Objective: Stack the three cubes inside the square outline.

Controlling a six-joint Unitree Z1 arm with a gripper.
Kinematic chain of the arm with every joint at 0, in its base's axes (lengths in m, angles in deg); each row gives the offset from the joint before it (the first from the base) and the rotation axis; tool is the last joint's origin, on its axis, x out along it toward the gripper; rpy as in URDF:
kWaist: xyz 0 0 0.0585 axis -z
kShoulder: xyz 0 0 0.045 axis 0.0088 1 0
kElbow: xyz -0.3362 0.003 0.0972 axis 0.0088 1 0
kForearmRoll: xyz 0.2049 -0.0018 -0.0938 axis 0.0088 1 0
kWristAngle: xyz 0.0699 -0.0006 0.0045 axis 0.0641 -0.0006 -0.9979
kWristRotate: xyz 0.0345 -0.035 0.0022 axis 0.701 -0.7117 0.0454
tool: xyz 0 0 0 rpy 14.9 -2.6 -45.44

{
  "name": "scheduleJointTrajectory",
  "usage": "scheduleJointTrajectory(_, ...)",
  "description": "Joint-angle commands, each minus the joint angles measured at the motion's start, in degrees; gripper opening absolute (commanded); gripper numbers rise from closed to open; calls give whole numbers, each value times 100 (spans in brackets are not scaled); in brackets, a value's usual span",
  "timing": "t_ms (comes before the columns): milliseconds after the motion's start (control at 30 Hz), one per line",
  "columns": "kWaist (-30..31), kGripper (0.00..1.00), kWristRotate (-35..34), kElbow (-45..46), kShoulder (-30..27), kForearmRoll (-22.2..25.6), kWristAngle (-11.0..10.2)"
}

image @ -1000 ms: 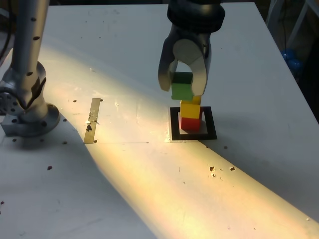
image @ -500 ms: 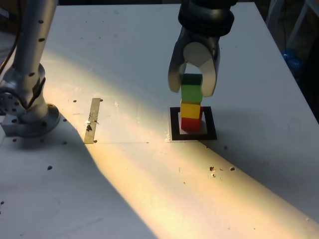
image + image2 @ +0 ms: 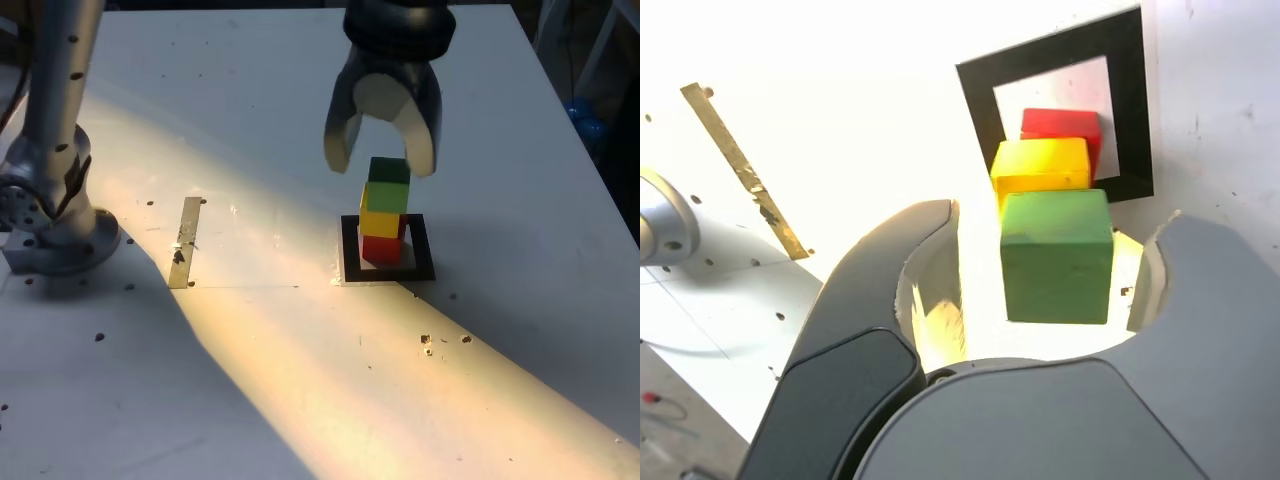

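gripper (image 3: 381, 152) spread above green cube (image 3: 388, 183); yellow cube (image 3: 381, 220) partly hides red cube (image 3: 381, 247) in square outline (image 3: 349, 250).

A lab or workshop bench: a white drilled tabletop (image 3: 250, 380) with the arm's bolted metal base (image 3: 55, 235).

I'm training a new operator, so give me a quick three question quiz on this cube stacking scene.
1. True or false: the claw is shut on the green cube.
2. From the bottom up, what colour order is the stack inside the square outline?
3. The thin metal strip lies on which side of the stack in the exterior view: A left, B right?

Key: 1 false, it is open above the cube. 2 red, yellow, green. 3 A.
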Motion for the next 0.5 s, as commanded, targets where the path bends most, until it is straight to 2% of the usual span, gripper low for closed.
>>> scheduleJointTrajectory(0,-16,100,-95,190,-361,42,-82)
scheduleJointTrajectory(267,-28,99,-367,1429,-1350,-112,-160)
scheduleJointTrajectory(467,-48,99,-481,2866,-2010,-745,-111)
